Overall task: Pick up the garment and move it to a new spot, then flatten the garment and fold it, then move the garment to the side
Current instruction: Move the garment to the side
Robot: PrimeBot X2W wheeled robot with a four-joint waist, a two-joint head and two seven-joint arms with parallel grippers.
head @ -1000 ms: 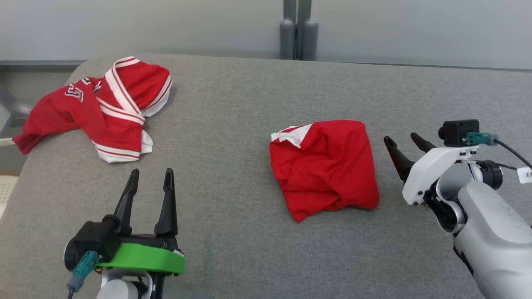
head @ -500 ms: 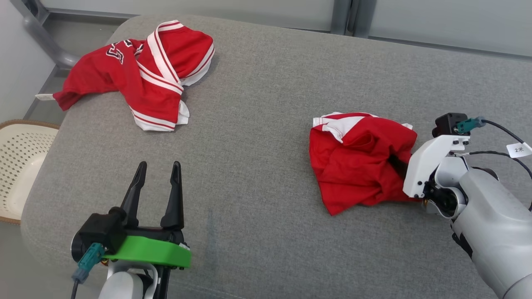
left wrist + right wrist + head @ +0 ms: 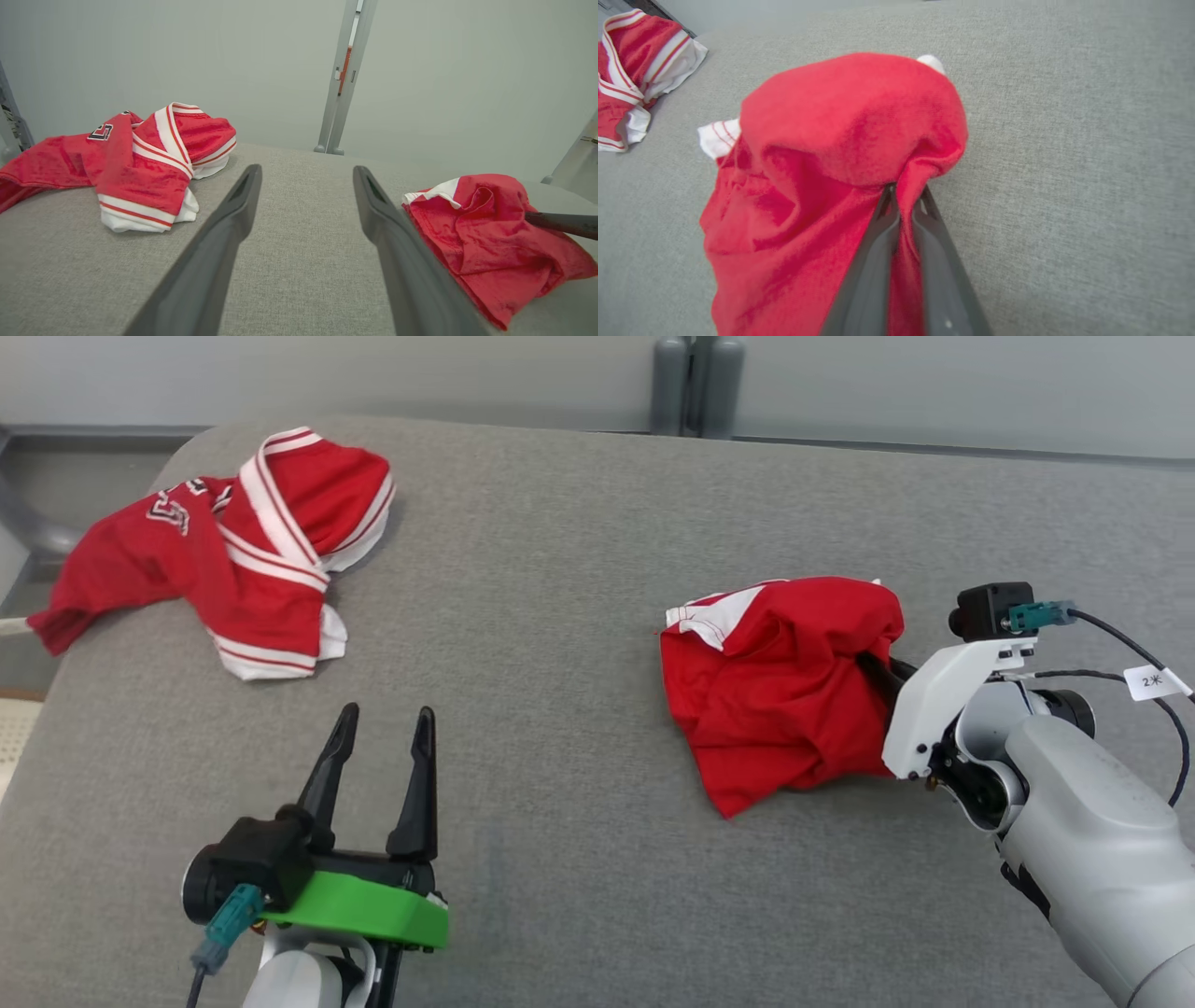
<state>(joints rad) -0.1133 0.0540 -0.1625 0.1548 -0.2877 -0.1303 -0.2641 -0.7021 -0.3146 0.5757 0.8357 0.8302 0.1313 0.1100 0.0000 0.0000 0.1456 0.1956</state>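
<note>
Jersey (image 3: pixel 219 555) lies in a crumpled heap on the gray cloth-covered counter (image 3: pixel 560 569), ahead of the left jaws and off to their left, well apart from them. It is red with white bands edged in red stripes, and a black, white-outlined figure shows on its upper fold. One end trails out to the counter's rounded corner. From the left wrist the jersey (image 3: pixel 140 158) sits up and to the left of the two dark fingers, touching neither. From the right wrist a striped part of the jersey (image 3: pixel 626 70) shows at the far upper left, a long way beyond those jaws.

The left gripper (image 3: pixel 386 712) hovers over bare counter with its jaws spread wide and nothing between them. The left wrist view shows the same wide gap at the left gripper (image 3: pixel 307 169).

The right gripper (image 3: pixel 879 668) has its jaws pressed together, pinching a fold at the edge of a smaller red garment (image 3: pixel 775 691). The right wrist view shows the right gripper (image 3: pixel 906 189) with red cloth squeezed between its fingers, while the smaller red garment (image 3: pixel 831 140) bulges up beyond the tips. A white, red-striped edge peeks out at its far side. This smaller red garment (image 3: pixel 481 233) lies far to the right of the left jaws.
</note>
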